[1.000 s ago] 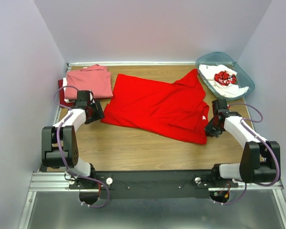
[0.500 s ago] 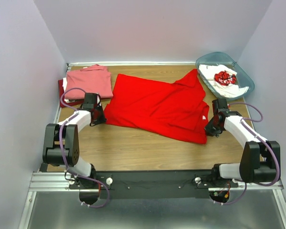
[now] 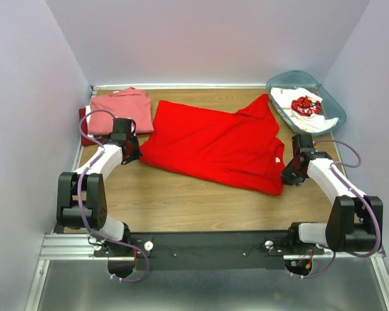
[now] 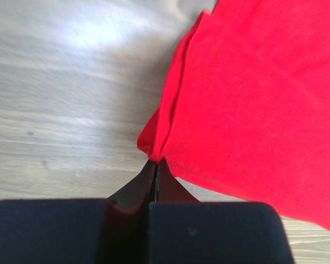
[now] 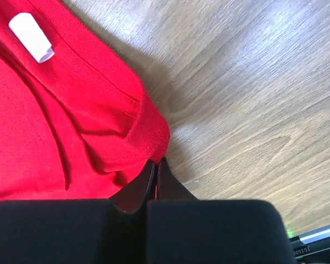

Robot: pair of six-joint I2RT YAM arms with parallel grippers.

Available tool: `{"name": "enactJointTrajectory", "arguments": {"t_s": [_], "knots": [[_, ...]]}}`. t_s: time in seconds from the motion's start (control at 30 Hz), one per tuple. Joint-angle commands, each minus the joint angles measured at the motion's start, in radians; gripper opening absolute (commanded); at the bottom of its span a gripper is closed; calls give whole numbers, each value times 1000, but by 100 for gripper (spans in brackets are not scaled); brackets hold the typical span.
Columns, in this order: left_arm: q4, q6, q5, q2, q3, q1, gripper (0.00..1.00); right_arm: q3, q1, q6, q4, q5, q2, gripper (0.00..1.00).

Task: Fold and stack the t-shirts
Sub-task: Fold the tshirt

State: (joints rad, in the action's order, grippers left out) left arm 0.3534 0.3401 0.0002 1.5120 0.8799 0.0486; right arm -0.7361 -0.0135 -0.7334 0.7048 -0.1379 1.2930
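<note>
A bright red t-shirt (image 3: pixel 214 144) lies spread across the wooden table, with a small white neck label (image 5: pixel 31 37) near its right edge. My left gripper (image 3: pixel 131 155) is shut on the shirt's near left corner (image 4: pixel 154 148), the cloth bunched at the jaw tips. On the shirt's near right corner (image 5: pixel 148 137) my right gripper (image 3: pixel 290 176) is shut as well. A folded salmon-pink t-shirt (image 3: pixel 120 111) lies at the back left on top of a darker red one (image 3: pixel 84 123). A white t-shirt with red print (image 3: pixel 305 107) sits in the teal bin.
The translucent teal plastic bin (image 3: pixel 332 103) stands at the back right corner. White walls close in the table on three sides. Bare wood (image 3: pixel 194 201) runs along the near edge in front of the red shirt.
My left gripper shut on the shirt's left corner. The right gripper stayed shut on its corner and shifted slightly.
</note>
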Motion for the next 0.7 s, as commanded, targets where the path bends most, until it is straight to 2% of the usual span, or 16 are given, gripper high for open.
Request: {"name": "enactJointTrajectory", "arguments": {"t_s": [0.0, 0.3, 0.43, 0.47, 0.5, 0.53, 0.57, 0.6, 0.67], "knots": [[65, -16, -86, -50, 40, 2, 0, -13, -11, 6, 42, -46, -14, 1], [165, -13, -5, -19, 77, 0, 1, -14, -11, -8, 61, -61, -9, 0], [209, -18, -5, -22, 76, 0, 13, -16, -11, -20, 70, -81, -4, 0], [219, -16, -5, -30, 74, 0, 30, -17, -11, -27, 76, -92, -1, 1], [223, -16, -5, -36, 73, 0, 39, -19, -11, -29, 76, -98, -1, 5], [229, -15, -9, -42, 74, 0, 46, -23, -11, -27, 81, -101, 2, 14], [237, -13, -15, -55, 76, 0, 58, -28, -11, -23, 85, -114, 5, 37], [240, -13, -22, -62, 76, 0, 63, -35, -11, -17, 90, -121, 6, 49], [245, -12, -40, -76, 85, 0, 69, -68, -11, 17, 102, -134, 2, 64]]}}
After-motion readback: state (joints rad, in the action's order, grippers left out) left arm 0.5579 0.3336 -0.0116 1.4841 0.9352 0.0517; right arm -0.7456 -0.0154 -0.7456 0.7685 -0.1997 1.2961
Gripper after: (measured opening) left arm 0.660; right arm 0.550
